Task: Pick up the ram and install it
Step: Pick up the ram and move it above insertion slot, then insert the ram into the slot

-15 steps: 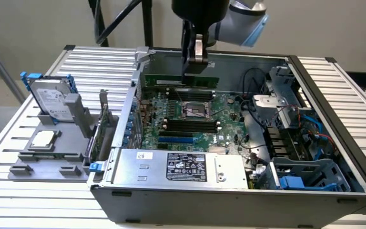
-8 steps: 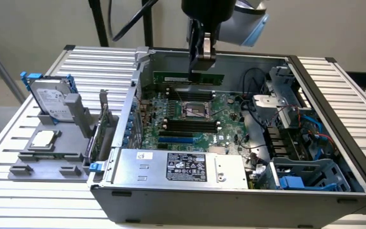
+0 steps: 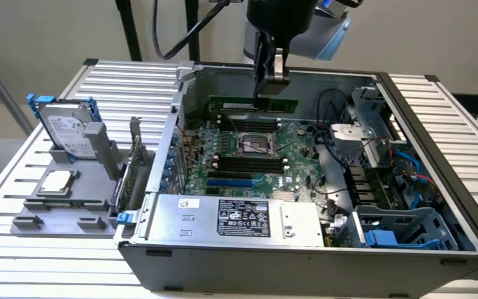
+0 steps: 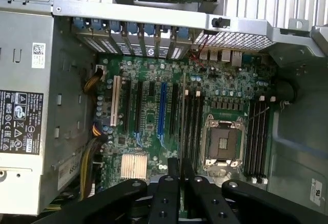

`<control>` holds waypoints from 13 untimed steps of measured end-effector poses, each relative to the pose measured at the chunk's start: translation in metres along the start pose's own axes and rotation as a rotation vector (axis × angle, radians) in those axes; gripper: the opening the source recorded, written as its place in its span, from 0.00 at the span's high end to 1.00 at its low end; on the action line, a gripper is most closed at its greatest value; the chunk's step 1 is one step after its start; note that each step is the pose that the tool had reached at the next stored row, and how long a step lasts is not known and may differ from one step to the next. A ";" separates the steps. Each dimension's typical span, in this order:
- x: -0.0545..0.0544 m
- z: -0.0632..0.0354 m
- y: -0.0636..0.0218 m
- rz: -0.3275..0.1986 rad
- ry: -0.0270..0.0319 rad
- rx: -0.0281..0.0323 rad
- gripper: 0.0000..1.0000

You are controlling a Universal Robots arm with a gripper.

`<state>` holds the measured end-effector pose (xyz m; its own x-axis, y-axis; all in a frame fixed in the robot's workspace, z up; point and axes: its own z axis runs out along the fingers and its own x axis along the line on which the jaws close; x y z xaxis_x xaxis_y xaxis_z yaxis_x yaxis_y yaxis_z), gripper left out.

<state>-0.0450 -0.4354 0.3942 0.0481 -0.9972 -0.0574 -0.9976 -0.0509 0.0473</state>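
Right now the gripper [image 3: 266, 90] [image 4: 181, 165] is clamping the ram [image 3: 237, 103] [image 4: 183, 116] by its upper long edge, the two fingers [image 4: 172, 175] pressing flat against either face. The ram is hanging level and on edge inside the open computer case [image 3: 305, 261], just above the memory slots [image 3: 241, 118] at the far edge of the motherboard [image 3: 299, 140] [image 4: 148, 75]; whether it is touching them I cannot tell. In the wrist view it is showing edge-on as a thin line running out from between the fingertips.

Just nearer than those slots, the empty processor socket [image 3: 256, 144] [image 4: 221, 143] is sitting in the middle of the board, and a second bank of black memory slots [image 3: 248, 165] is lying on its near side. The grey power supply [image 3: 239, 218] [image 4: 25, 106] is filling the case's near edge.

Outside the case, on the slatted worktop [image 3: 48, 268] toward the exterior view's left edge, a grey holder [image 3: 73, 208] is carrying a hard drive [image 3: 65, 131] leaning upright and a square silver processor chip [image 3: 56, 182] lying flat. A green expansion card [image 3: 135, 165] is standing upright between the holder and the case wall.
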 end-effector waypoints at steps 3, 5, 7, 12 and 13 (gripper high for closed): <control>0.000 0.0027 -0.0056 0.006 -0.0003 0.0005 0.86; 0.001 0.0046 -0.0077 0.011 -0.0012 0.0011 0.86; 0.001 0.0064 -0.0089 0.016 -0.0036 0.0017 0.86; 0.001 0.0072 -0.0090 0.021 -0.0049 0.0018 0.86; 0.001 0.0073 -0.0091 0.021 -0.0049 0.0018 0.86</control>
<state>-0.0363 -0.4353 0.3865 0.0271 -0.9977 -0.0613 -0.9985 -0.0300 0.0467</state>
